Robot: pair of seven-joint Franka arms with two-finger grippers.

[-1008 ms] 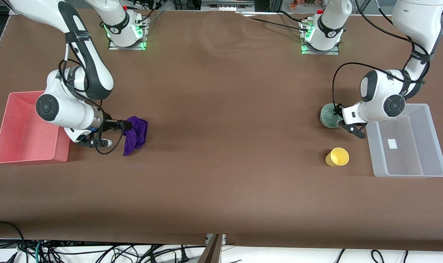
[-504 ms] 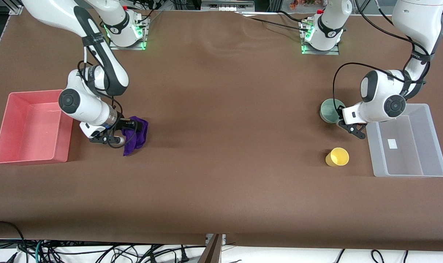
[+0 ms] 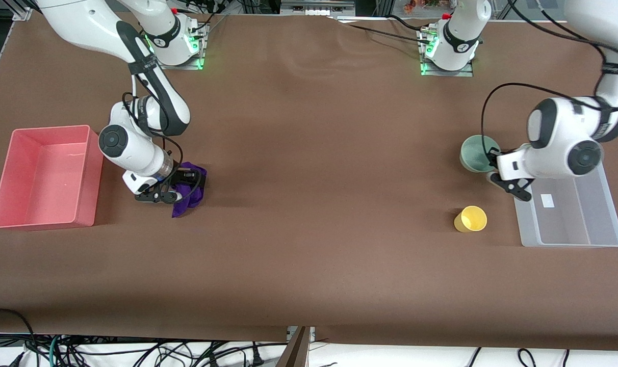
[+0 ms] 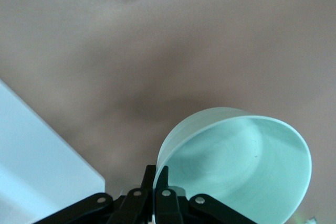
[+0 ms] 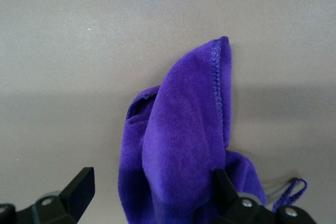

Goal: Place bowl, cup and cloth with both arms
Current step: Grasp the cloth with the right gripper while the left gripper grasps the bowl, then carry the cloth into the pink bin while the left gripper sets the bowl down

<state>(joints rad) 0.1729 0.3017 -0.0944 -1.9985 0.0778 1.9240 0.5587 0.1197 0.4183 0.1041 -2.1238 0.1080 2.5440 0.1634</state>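
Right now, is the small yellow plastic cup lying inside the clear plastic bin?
No, the small yellow plastic cup stands on the brown table beside the clear plastic bin, outside it.

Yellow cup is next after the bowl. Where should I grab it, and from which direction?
The cup stands upright, its open mouth facing up. Probably come from above and pinch across its tapered wall near the mouth, or one finger inside the rim.

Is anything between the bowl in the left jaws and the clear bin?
Nothing visible. The left gripper is shut on the bowl rim, lifted beside the clear bin. The cup stands nearer the front camera, off that path.
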